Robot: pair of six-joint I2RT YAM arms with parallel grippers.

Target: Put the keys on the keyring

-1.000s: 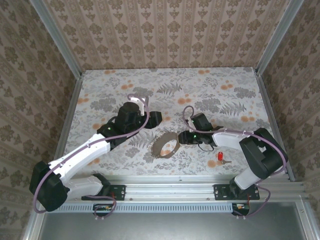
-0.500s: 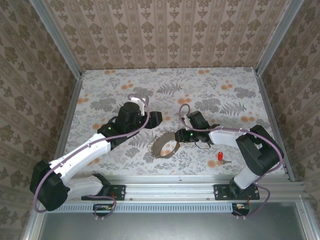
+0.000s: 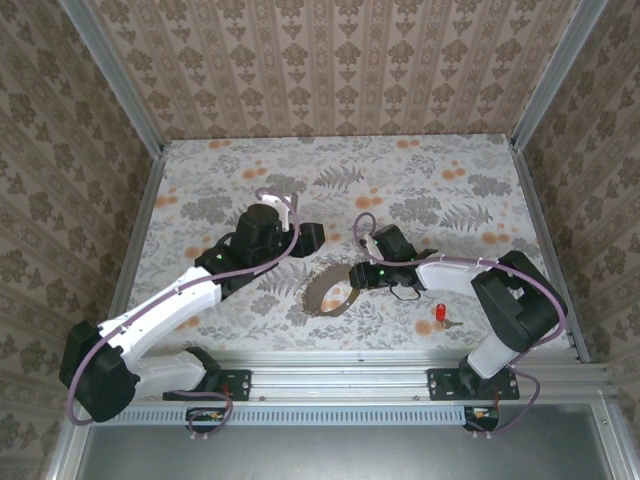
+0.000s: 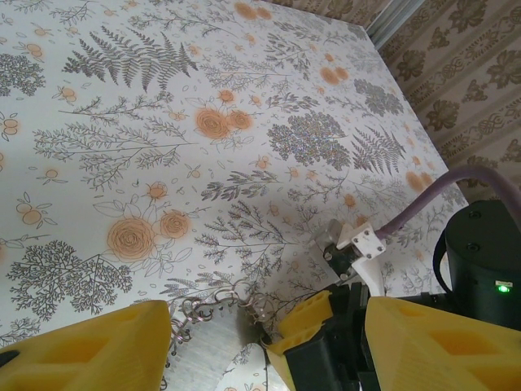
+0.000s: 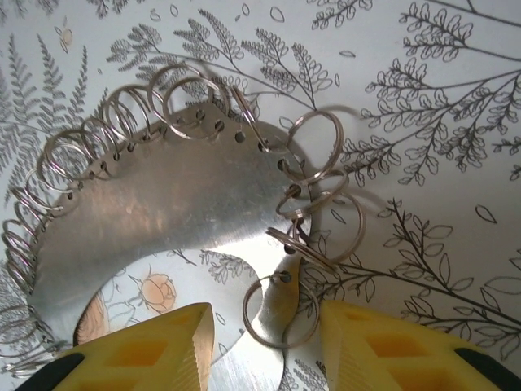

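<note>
You are setting the right tool (image 5: pixel 262 314), jaws apart, astride the keyring (image 5: pixel 163 212), the left tool (image 4: pixel 269 322) hovering open beside it; next you are likely needing the red key (image 3: pixel 440 313) lying on the counter (image 3: pixel 450 190) to the right of the right tool.

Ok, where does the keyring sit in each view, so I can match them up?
Top external: keyring just below centre.
Left wrist: keyring at the bottom edge, left of centre.
Right wrist: keyring across left and centre, a shiny band edged with small rings.
Shared landmark: the fern-and-flower print of the table beneath it.
</note>
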